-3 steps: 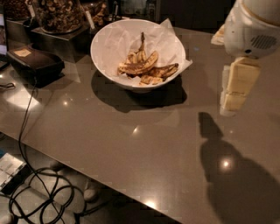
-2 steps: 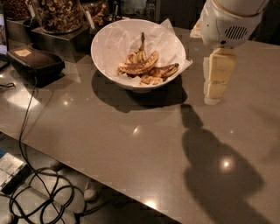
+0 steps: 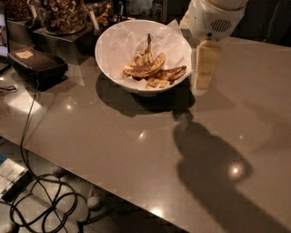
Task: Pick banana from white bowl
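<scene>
The white bowl [image 3: 113,54], lined with crinkled white paper, stands on the grey-brown counter at the upper middle. In it lie brown-spotted bananas [image 3: 148,68], stems pointing up and back. My gripper [image 3: 202,77] hangs from the white arm head at the upper right, just beside the bowl's right rim and above the counter. It holds nothing that I can see.
A dark box [image 3: 38,63] with a cable sits at the left. Clear containers of snacks [image 3: 61,13] stand behind the bowl at the back left. Cables [image 3: 41,205] lie on the floor beyond the counter's front left edge. The arm's shadow [image 3: 204,159] falls on the counter.
The arm and gripper have moved left, from well right of the bowl to right beside its right rim. The bowl and bananas have not moved.
</scene>
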You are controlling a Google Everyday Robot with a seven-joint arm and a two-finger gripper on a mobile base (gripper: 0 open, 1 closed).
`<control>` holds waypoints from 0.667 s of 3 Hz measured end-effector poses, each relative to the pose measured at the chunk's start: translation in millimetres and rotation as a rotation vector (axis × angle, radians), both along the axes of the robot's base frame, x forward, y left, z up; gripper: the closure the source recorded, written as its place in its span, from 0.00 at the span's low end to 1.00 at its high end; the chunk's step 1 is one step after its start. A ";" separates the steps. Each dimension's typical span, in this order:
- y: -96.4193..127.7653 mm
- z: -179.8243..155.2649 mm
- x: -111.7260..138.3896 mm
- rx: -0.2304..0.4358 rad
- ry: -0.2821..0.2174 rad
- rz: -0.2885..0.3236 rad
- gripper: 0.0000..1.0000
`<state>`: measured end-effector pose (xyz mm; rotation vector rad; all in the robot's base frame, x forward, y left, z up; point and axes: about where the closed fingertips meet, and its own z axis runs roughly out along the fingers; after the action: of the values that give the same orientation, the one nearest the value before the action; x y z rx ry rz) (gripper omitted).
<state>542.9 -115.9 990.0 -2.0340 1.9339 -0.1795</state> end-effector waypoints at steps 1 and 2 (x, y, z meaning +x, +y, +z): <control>26.4 8.0 34.8 -0.005 -0.027 0.081 0.00; 30.4 12.6 38.0 0.008 -0.047 0.083 0.00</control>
<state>580.8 -85.5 1002.6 -2.0812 1.8160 -0.1975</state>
